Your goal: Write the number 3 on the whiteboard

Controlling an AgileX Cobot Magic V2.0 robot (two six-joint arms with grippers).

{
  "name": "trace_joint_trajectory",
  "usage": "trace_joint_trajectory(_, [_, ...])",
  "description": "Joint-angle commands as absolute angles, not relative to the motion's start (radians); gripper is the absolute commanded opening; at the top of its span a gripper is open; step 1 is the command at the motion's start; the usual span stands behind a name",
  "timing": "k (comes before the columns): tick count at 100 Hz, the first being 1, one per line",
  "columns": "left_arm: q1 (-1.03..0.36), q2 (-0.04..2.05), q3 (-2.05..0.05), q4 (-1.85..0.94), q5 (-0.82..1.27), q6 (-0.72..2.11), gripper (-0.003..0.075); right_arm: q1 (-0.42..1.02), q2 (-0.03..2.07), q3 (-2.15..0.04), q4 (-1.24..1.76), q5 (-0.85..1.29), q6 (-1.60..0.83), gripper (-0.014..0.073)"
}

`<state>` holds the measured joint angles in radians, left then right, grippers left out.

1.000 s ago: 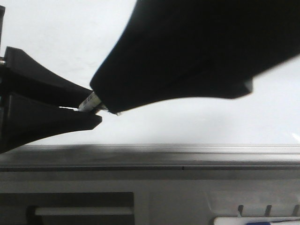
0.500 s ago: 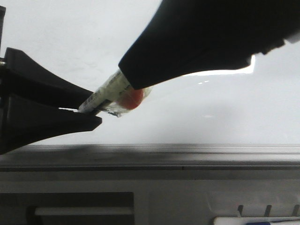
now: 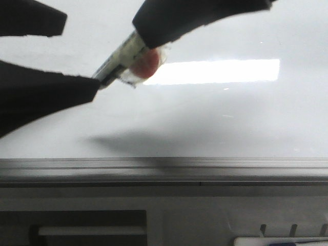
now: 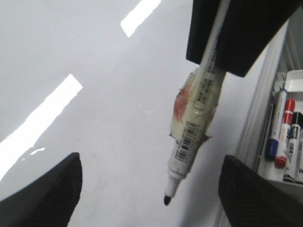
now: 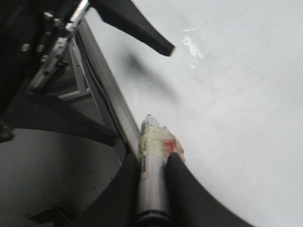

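The whiteboard [image 3: 230, 118] fills the front view as a glossy pale surface above its grey rail [image 3: 164, 166]. No number 3 is in view on it. My right gripper [image 5: 152, 160] is shut on a white marker [image 3: 120, 57] that has a red blob taped to its barrel. It comes in from the top of the front view [image 3: 148, 25]. The marker is uncapped, and its black tip [image 4: 168, 199] hangs a little off the board between the fingers of my left gripper [image 4: 151, 163]. That gripper stands open around the tip [image 3: 82, 51], holding nothing.
A bright rectangular light reflection [image 3: 215, 72] lies on the board. Below the rail, a tray [image 4: 296, 78] holds several spare markers [image 4: 284, 137]. Its corner shows at the front view's bottom right [image 3: 277, 241].
My left gripper was shut on the marker's front end and has opened. The right gripper has drawn the marker up and to the right, baring its taped barrel.
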<state>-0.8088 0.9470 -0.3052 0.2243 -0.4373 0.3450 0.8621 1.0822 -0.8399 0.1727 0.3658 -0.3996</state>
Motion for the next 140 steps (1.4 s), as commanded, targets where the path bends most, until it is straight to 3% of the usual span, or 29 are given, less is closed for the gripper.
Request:
trace_joint_trajectory(1, [-0.814, 0.884, -0.330, 0.157, -0.504, 0.332, 0.0553, 0.804, 1.058, -0.917, 0.172, 0.337, -0.396, -0.0061])
trace_joint_trajectory(28, [-0.814, 0.794, -0.330, -0.041, -0.500, 0.332, 0.0549, 0.739, 1.058, -0.976, 0.172, 0.378, -0.396, -0.0061])
trace_joint_trajectory(52, [-0.814, 0.794, -0.330, -0.041, -0.487, 0.332, 0.0491, 0.739, 1.065, -0.976, 0.172, 0.341, -0.396, -0.0061])
trace_joint_trajectory(107, [-0.814, 0.794, -0.330, -0.042, -0.487, 0.332, 0.0491, 0.664, 1.179, -1.066, 0.153, 0.389, -0.396, -0.0061])
trace_joint_trajectory(140, [-0.814, 0.794, -0.330, -0.042, -0.487, 0.332, 0.0491, 0.640, 1.129, -1.068, 0.115, 0.597, -0.363, -0.0059])
